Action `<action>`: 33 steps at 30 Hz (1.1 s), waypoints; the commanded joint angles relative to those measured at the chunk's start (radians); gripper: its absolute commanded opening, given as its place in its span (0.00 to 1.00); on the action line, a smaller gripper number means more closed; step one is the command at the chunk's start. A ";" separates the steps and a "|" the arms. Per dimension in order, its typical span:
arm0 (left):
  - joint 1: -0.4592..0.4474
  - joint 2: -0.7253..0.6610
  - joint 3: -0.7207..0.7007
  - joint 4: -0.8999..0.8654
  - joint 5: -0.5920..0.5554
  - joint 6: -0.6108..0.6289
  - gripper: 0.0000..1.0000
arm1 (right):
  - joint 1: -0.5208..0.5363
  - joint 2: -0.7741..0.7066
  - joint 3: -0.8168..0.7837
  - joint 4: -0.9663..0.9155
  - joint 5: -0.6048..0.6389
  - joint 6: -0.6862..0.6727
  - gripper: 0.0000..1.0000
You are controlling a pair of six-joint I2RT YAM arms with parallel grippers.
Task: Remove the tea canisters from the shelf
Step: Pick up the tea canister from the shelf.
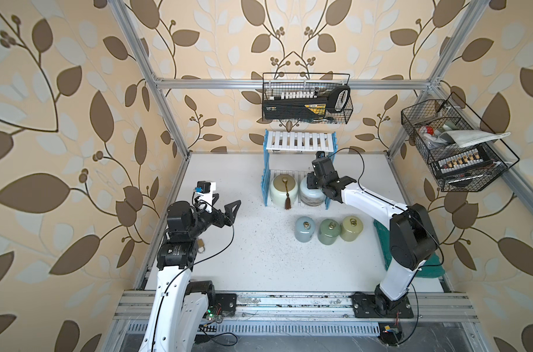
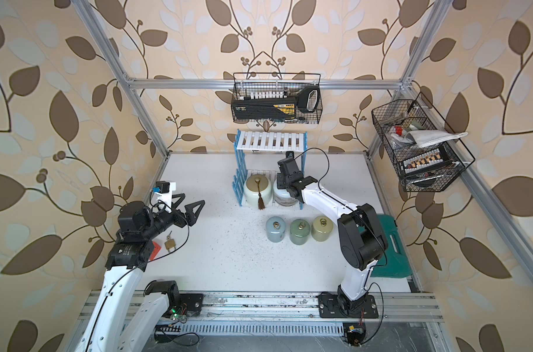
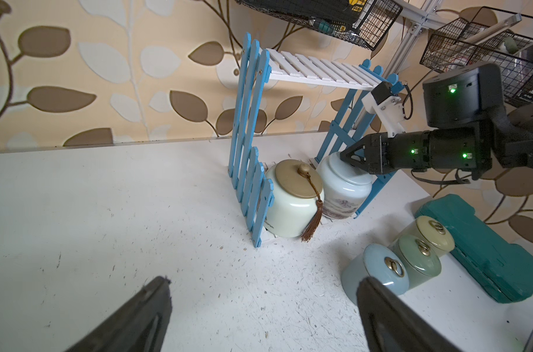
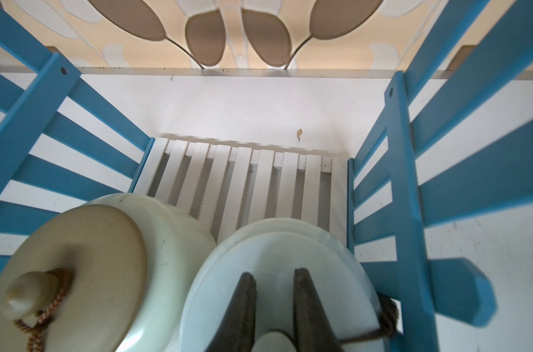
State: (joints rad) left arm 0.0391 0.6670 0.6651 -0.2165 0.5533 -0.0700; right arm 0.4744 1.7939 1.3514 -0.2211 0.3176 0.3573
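Gripping white-blue canister [image 3: 344,186] on shelf [image 3: 248,122]: right hand [image 4: 274,272].

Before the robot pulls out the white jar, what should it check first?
1. Grip: right tool shut on the white-blue canister's lid knob: ok.
2. Gap to the cream canister beside it: cannot tell, they sit very close.
3. Room under the shelf's top board for lifting: cannot tell.
4. Bare table in front of the shelf for setting down: ok.
5. Other arm: left tool open and away from the shelf: ok.
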 commanded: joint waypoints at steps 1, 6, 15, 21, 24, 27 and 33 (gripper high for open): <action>-0.002 -0.016 -0.001 0.017 -0.001 0.029 0.99 | -0.004 -0.036 0.035 -0.025 -0.012 -0.013 0.00; -0.004 -0.012 0.001 0.024 -0.002 0.022 0.99 | -0.005 -0.055 0.041 -0.030 -0.019 -0.023 0.00; -0.010 -0.018 0.002 0.016 0.000 0.025 0.99 | 0.006 -0.106 0.040 -0.024 -0.032 -0.006 0.00; -0.011 -0.012 0.004 0.016 0.004 0.017 0.99 | 0.028 -0.150 0.066 -0.054 -0.011 -0.024 0.00; -0.015 -0.017 -0.004 0.032 0.005 0.021 0.99 | 0.040 -0.171 0.079 -0.061 -0.005 -0.034 0.00; -0.015 -0.012 0.005 0.018 0.004 0.015 0.99 | 0.053 -0.194 0.092 -0.084 0.006 -0.037 0.00; -0.019 -0.017 0.002 0.027 0.004 0.018 0.99 | 0.088 -0.228 0.128 -0.118 0.027 -0.061 0.00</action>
State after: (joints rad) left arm 0.0303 0.6605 0.6651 -0.2157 0.5522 -0.0570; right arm 0.5446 1.6436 1.3941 -0.4103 0.2993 0.3180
